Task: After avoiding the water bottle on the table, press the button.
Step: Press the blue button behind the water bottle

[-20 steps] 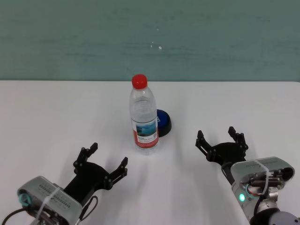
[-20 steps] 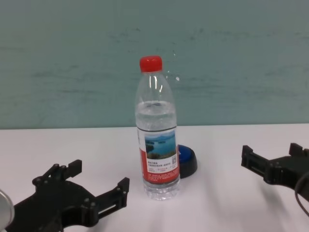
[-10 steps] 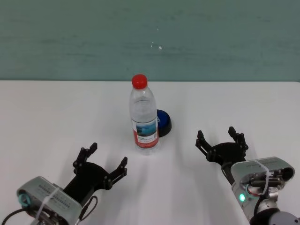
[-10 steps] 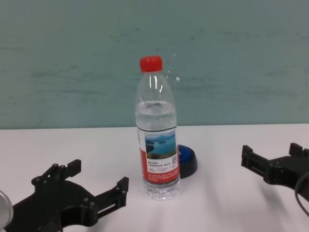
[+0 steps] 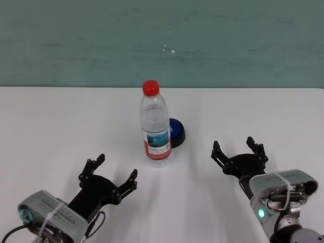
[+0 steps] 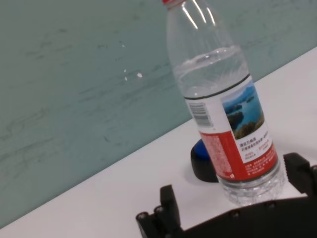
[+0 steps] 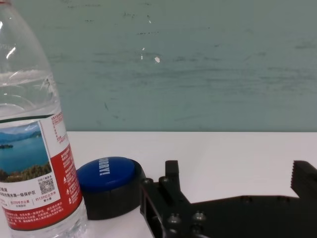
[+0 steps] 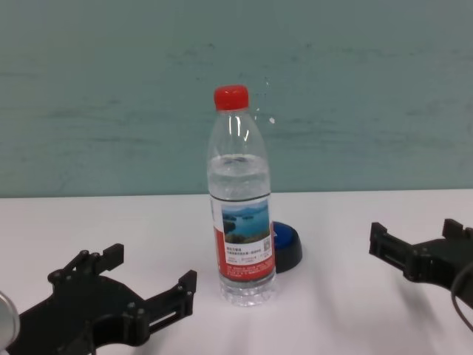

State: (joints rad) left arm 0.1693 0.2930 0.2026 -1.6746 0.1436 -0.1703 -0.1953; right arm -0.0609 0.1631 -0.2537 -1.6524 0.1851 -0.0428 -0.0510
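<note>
Nothing shifted across the last second: bottle (image 5: 155, 124) upright mid-counter (image 5: 50, 121), button (image 5: 177, 131) tucked just behind it and slightly toward the right, both arms parked low at the near edge exactly as before. Left claw (image 5: 110, 174) spread wide and empty, near and to the left of the bottle; right claw (image 5: 238, 150) likewise wide and empty, off to the right with an open lane to the button. No approach begun, then, and the button unpressed; by the look of it, a path from the right side would skirt the bottle most easily, while a straight reach from the left would meet it. From the head camera, only a sliver of blue and black peeking past the label. From the right wrist camera, the button (image 7: 106, 186) plain: blue dome with white lettering on a black base, standing close against the bottle (image 7: 34, 163), though contact hard to judge. From the left wrist camera, the button (image 6: 202, 161) largely hidden behind the bottle (image 6: 225, 116). From the chest camera, bottle (image 8: 241, 207) towering over the squat button (image 8: 287, 248).
</note>
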